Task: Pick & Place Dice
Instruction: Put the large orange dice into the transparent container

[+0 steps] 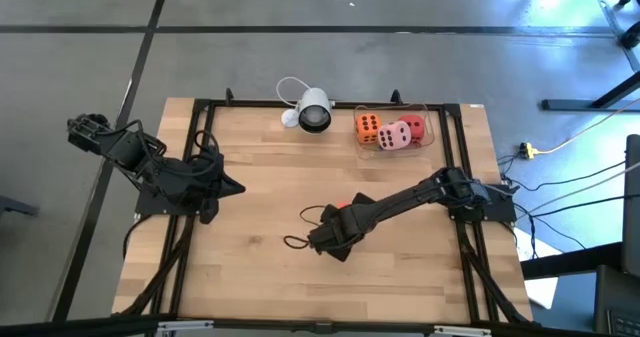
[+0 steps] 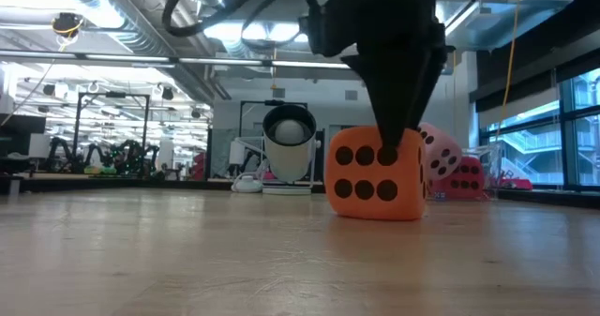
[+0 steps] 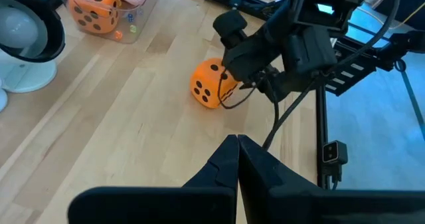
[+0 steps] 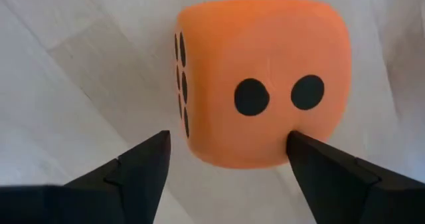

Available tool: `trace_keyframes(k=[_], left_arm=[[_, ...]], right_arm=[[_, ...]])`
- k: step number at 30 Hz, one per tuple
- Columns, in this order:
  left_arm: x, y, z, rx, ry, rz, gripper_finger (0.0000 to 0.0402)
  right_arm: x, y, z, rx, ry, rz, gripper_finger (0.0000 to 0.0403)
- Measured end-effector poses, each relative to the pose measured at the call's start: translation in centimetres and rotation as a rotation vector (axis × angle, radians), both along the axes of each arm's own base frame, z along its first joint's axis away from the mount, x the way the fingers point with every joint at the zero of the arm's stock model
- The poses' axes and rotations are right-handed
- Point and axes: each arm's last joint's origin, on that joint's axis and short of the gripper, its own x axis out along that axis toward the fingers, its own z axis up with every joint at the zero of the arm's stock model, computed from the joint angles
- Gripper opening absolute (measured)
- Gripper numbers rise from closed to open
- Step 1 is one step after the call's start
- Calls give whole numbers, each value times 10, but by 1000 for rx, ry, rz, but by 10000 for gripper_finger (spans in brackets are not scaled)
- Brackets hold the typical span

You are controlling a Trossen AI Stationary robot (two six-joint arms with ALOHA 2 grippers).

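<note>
I see my right pincer (image 4: 226,157) spread wide over an orange die (image 4: 265,84) that sits on the table (image 1: 260,277) near the middle; one finger looks to touch its side, the other stands apart. My left pincer (image 3: 238,151) is clenched empty at the table's left side. More dice (image 1: 390,130) lie in a clear tray (image 1: 432,127) at the far edge, beside a white lamp (image 1: 313,110).

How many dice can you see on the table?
4: an orange die, a pink die and a red die in the clear tray, one orange die under the right claw. More may hide.
</note>
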Motion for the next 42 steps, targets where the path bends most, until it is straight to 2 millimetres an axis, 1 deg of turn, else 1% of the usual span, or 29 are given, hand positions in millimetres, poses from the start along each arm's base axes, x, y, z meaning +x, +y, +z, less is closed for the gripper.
trace_keyframes(k=[3,5,10,12,13,14,15,17,22,27,31,34,38,42], left_arm=[[0,0,0,-6,2,4,4],[0,0,0,-13,4,9,4],[0,0,0,-17,5,10,4],[0,0,0,-21,5,12,4],[0,0,0,-25,5,15,4],[0,0,0,-26,4,15,4],[0,0,-1,-26,6,15,4],[1,0,-1,-30,7,17,4],[0,0,-1,-40,12,19,4],[1,-1,-1,-43,13,17,4],[1,-1,-1,-42,10,19,4],[1,-1,-1,-41,10,20,4],[1,0,-1,-41,10,21,4],[1,0,-1,-40,10,21,4]], right_arm=[[-4,-1,-10,-52,-10,-8,296],[-9,-4,-18,-97,19,-30,293],[-17,-7,-28,-110,55,-51,291],[-22,-9,-32,-95,104,-70,290],[-20,-8,-43,-87,82,-78,289],[-13,-9,-53,-90,37,-95,287],[-12,-11,-57,-58,4,-105,285],[-10,-12,-60,-38,-6,-108,281],[-8,-13,-58,-53,-30,-170,261],[-6,-12,-53,-64,-39,-149,245],[-5,-12,-53,-67,-48,-169,237],[-5,-12,-52,-65,-54,-187,223],[-4,-12,-46,-76,-58,-191,192],[2,-11,-32,-105,-96,-184,139]])
